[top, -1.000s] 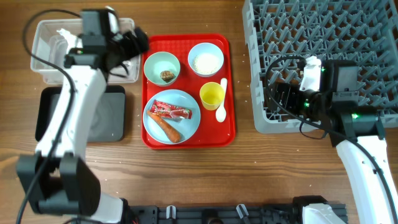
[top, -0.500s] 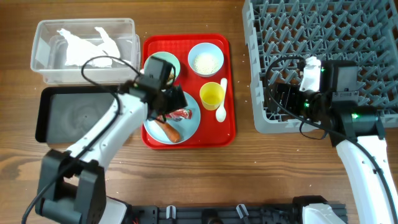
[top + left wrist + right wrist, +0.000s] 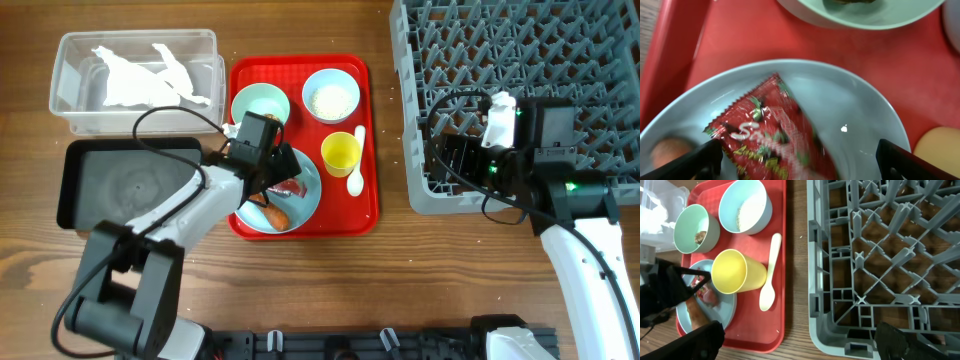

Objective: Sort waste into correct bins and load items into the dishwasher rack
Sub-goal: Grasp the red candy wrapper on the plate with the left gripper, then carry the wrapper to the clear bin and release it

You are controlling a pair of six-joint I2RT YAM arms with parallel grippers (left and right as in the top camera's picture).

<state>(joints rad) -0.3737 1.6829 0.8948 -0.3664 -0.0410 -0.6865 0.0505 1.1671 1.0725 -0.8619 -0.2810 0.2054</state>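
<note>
My left gripper (image 3: pixel 286 175) (image 3: pixel 800 164) is open, low over the pale blue plate (image 3: pixel 300 205) (image 3: pixel 855 107), with one finger on each side of the red-and-white wrapper (image 3: pixel 772 135). The orange carrot stick (image 3: pixel 275 214) lies on the same plate. The crumpled white napkin (image 3: pixel 150 75) lies in the clear tub (image 3: pixel 70 105). The black tray (image 3: pixel 120 185) holds nothing I can see. One bowl (image 3: pixel 255 100) holds a brown scrap, the other (image 3: pixel 331 97) holds rice. The yellow cup (image 3: pixel 340 153) and white spoon (image 3: pixel 357 172) are on the red tray. My right gripper (image 3: pixel 445 160) (image 3: pixel 800 345) is open and empty at the grey rack's (image 3: pixel 520 70) front left corner.
The red serving tray (image 3: pixel 300 225) sits mid-table between the bins and the rack. The left arm reaches across the black tray's right edge. In the right wrist view the cup (image 3: pixel 737 271) and spoon (image 3: pixel 770 275) lie just left of the rack wall (image 3: pixel 812 280).
My left arm has swung from over the clear tub down to the plate, and the napkin now lies uncovered in the tub. The right arm has not moved.
</note>
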